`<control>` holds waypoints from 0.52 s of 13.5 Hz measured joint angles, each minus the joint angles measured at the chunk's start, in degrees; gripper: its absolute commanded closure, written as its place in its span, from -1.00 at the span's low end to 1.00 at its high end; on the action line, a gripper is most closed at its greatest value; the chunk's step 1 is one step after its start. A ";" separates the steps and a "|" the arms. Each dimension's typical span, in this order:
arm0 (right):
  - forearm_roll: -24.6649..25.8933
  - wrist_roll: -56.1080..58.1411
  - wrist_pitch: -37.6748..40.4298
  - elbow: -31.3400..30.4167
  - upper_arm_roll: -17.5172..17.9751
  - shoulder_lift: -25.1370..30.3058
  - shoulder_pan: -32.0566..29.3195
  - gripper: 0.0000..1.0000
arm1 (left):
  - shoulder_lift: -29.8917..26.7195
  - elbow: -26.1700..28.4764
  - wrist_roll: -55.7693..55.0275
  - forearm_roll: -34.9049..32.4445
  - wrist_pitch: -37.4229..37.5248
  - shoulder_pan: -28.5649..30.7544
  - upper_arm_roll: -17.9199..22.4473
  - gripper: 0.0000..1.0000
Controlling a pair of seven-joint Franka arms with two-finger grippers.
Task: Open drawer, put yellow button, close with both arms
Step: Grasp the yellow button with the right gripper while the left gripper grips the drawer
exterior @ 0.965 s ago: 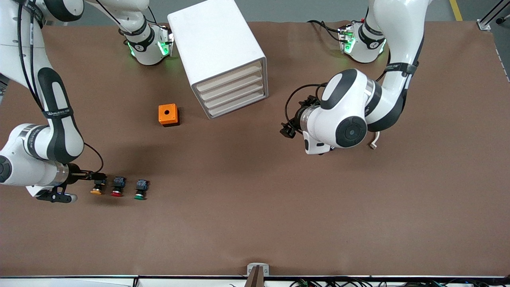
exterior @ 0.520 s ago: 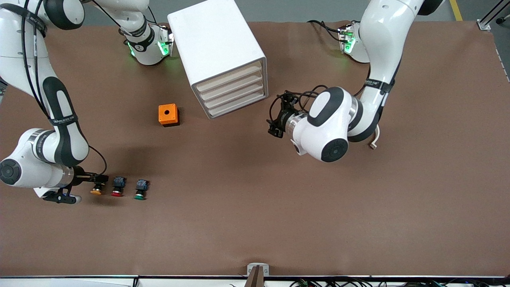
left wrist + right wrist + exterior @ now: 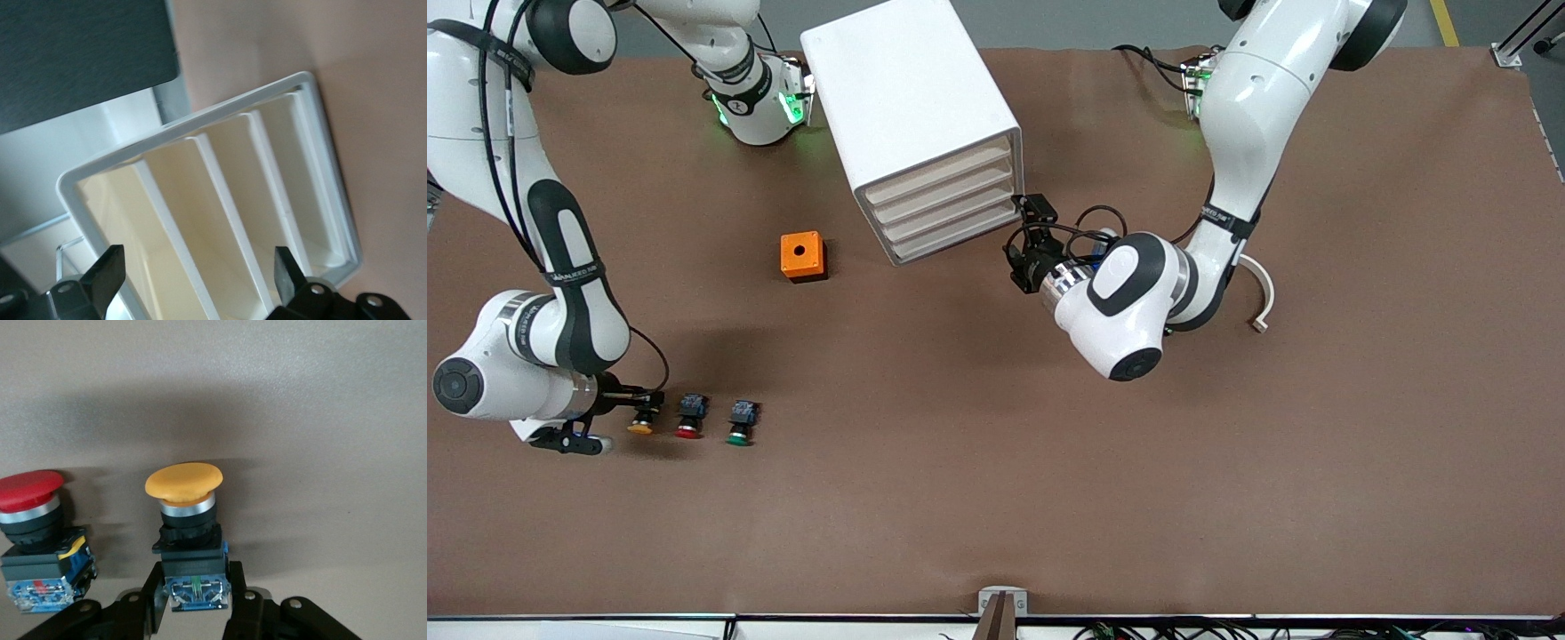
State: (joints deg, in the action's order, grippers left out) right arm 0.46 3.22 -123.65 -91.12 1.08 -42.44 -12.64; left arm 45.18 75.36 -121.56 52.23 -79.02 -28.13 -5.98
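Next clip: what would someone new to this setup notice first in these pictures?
Probably the tall white cabinet near the robots' bases, all its drawers shut, with the left gripper open right in front of them. Next, the row of three small buttons toward the right arm's end of the table: the right gripper is closing on the yellow button, with the red button beside it and the green button after that.

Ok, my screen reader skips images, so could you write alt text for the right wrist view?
The right claw is closing on the blue base of the yellow button, which lies on its side on the brown table. A red button lies beside it.
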 measured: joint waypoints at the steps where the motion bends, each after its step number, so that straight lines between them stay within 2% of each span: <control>1: 0.00 0.00 0.00 0.01 0.01 0.00 0.00 0.84 | 0.61 -0.09 -1.93 1.33 0.87 -0.03 -0.32 -0.79; 4: 0.00 0.01 -0.04 0.19 0.02 0.00 0.00 0.84 | 2.05 -0.21 -5.50 3.73 1.84 -0.67 -0.76 -0.35; 7: -0.01 0.04 -0.04 0.65 0.08 0.03 0.00 0.88 | 3.36 -0.22 -5.96 4.98 2.14 -1.83 -0.92 -0.26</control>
State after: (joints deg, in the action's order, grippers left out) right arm 0.45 3.25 -123.69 -90.47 1.16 -42.41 -12.64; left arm 48.54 75.13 -127.52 57.21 -76.87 -29.96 -6.91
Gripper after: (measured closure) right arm 0.586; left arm 0.352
